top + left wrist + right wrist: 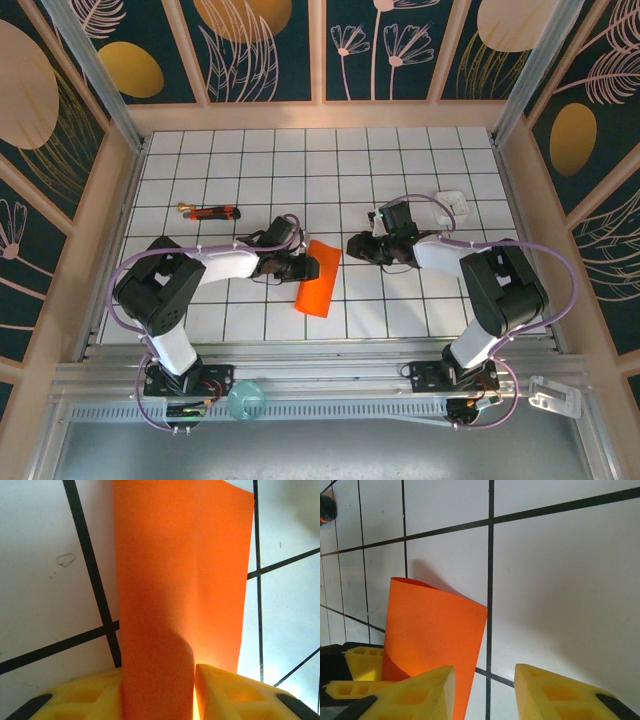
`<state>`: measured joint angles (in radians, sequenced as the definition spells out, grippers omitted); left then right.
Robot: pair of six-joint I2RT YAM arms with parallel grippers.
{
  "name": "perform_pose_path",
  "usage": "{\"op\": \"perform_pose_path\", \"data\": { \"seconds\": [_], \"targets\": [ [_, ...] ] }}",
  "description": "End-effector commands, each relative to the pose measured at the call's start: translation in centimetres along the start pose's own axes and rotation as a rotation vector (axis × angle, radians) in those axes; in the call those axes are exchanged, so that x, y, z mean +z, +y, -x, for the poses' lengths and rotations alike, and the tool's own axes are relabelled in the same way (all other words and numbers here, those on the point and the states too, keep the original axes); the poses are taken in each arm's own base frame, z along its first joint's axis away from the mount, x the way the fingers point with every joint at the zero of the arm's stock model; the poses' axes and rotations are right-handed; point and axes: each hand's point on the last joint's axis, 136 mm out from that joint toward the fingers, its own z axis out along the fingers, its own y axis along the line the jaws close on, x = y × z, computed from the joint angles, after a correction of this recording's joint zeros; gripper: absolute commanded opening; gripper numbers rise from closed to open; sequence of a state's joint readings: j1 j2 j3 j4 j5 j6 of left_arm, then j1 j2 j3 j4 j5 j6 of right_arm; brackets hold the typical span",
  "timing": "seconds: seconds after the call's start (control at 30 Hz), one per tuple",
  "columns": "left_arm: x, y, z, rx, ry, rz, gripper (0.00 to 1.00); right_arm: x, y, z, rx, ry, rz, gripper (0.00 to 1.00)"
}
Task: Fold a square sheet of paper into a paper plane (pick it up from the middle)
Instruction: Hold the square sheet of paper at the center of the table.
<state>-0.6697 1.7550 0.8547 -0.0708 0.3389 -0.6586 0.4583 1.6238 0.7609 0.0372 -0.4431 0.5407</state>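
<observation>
White gridded tabletop (pixel 420 160) fills the floor of a booth walled with dark teal floral panels (pixel 260 50), and the two arms reach inward across it from the near edge. From above, the left arm (pixel 190 275) and the right arm (pixel 490 275) face each other near the middle of the grid. Between them lies the square sheet of paper (pixel 318 280), bright orange-red and curved over on itself, so from above it shows as a narrow slanted strip just left of centre. The left gripper (pixel 305 267) straddles it: in the left wrist view the sheet (pixel 182 580) runs up from between the yellow fingers (pixel 220 690), which stand apart. The right gripper (pixel 355 245) sits just right of the sheet with its jaws apart; in its own wrist view bare table shows between the fingertips (pixel 485 672), and the curled paper (pixel 435 625) stands beside the left finger. A thin red-and-black stick-like tool (pixel 210 212) lies behind the left arm, and a small white square object (pixel 452 203) sits behind the right arm.
</observation>
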Motion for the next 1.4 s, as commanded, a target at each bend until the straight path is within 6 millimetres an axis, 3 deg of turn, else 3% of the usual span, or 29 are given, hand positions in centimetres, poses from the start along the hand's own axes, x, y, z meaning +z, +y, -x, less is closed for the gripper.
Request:
{"op": "perform_pose_path", "data": {
  "seconds": [0.0, 0.6, 0.83, 0.97, 1.23, 1.37],
  "targets": [
    [2.4, 6.0, -4.8, -0.047, 0.137, 0.196, 0.4, 0.1, 0.1, -0.3, 0.005, 0.002, 0.005, 0.36],
    [2.3, 6.3, -5.1, -0.046, 0.142, 0.208, 0.4, -0.6, -0.6, 0.7, 0.004, -0.026, -0.025, 0.36],
    [2.3, 6.4, -5.2, -0.048, 0.142, 0.209, 0.4, -0.5, 0.3, 0.4, 0.009, -0.018, 0.008, 0.35],
    [2.4, 6.5, -5.1, -0.049, 0.142, 0.21, 0.4, 0.1, 1.1, -0.5, 0.013, 0.002, 0.039, 0.29],
    [2.4, 6.6, -5.3, -0.052, 0.144, 0.212, 0.4, 1.5, 3.4, -3.4, 0.02, 0.072, 0.095, 0.01],
    [2.4, 6.6, -5.3, -0.052, 0.143, 0.212, 0.4, 2.5, 4.0, -5.0, 0.02, 0.11, 0.095, 0.0]
  ]
}}
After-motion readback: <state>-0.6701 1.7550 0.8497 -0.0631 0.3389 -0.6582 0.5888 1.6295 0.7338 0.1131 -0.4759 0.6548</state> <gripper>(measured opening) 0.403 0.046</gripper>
